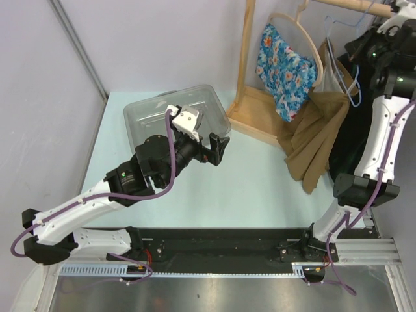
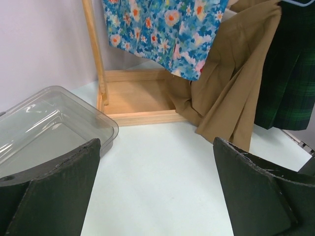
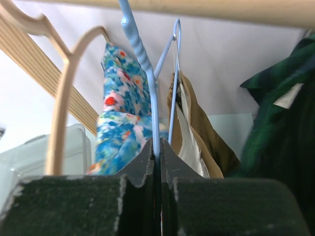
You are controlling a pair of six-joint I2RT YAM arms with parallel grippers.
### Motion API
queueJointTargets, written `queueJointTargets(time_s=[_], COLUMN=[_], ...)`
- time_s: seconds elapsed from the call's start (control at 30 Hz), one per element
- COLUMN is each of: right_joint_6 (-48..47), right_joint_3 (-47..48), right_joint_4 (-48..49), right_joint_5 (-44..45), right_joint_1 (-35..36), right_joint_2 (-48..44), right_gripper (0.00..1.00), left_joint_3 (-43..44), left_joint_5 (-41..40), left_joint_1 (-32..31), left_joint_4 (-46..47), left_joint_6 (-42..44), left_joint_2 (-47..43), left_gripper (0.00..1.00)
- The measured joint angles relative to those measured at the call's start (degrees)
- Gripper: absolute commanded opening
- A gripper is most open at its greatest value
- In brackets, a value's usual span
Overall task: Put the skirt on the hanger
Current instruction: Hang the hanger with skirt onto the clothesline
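Hovering above the pale table (image 1: 260,179), the left gripper (image 1: 220,148) holds its jaws wide with nothing between them, just beside the clear bin (image 1: 149,114). Farther back, the tan skirt (image 1: 312,136) hangs between a floral skirt (image 1: 283,65) and a plaid skirt (image 2: 290,73). Up under the wooden rail (image 3: 221,7), the right gripper (image 3: 157,150) pinches the blue hanger (image 3: 135,39) by its side wire.

The left arm (image 1: 84,207) and right arm (image 1: 385,127) have white shells, black joints, purple cables (image 1: 170,153) and dark matte wedge fingers (image 2: 54,191).
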Motion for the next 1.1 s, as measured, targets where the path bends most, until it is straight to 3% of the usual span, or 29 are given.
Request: queueJointTargets(time_s=[0.27,0.53,0.57,0.63,0.67,0.73,0.77,0.8,0.87,0.97,1.03,1.1], right_joint_6=[-1.7,-2.3,-2.3,-2.3,-2.2,-1.8,-1.9,-1.9,-2.2,-2.5,-2.5,-2.7], right_joint_3=[0.0,-2.6,-3.6,-7.5,-9.4,-11.7,-12.4,-12.9,-14.3,-17.4,-20.6,-22.7], right_joint_4=[0.1,1.2,1.5,3.7,4.5,4.8,5.0,5.0,5.0,5.1,5.2,5.4], right_joint_5=[5.7,8.4,8.5,8.7,8.9,9.4,9.6,9.7,10.2,10.4,10.4,10.6], right_joint_1=[2.7,2.5,2.4,2.1,1.9,0.8,0.0,-0.6,-1.8,-2.2,-1.2,0.4], right_joint_2=[5.6,5.0,4.4,2.3,1.0,-0.8,-1.5,-2.0,-3.5,-7.0,-10.7,-13.9], right_gripper=[0.00,0.00,0.04,0.25,0.51,0.64,0.85,0.91,0.97,0.98,0.94,0.78], left_joint_3=[0.0,0.0,0.0,0.0,0.0,0.0,0.0,0.0,0.0,0.0,0.0,0.0], left_joint_5=[-1.5,-2.7,-2.8,-2.9,-2.9,-2.9,-3.0,-3.0,-3.2,-3.6,-4.0,-4.3], left_joint_1=[0.0,0.0,0.0,0.0,0.0,0.0,0.0,0.0,0.0,0.0,0.0,0.0], left_joint_4=[-2.1,-3.1,-3.2,-3.3,-3.4,-3.7,-3.9,-4.0,-4.3,-5.2,-5.8,-6.0], left_joint_6=[-2.0,-3.5,-3.6,-4.0,-4.2,-4.9,-5.1,-5.2,-5.7,-6.6,-7.1,-7.6], left_joint_2=[0.6,0.6,0.6,0.7,0.8,0.9,0.9,0.9,1.0,1.3,1.3,1.3], left_gripper=[1.00,1.00,1.00,1.00,1.00,1.00,1.00,1.00,1.00,1.00,1.00,1.00])
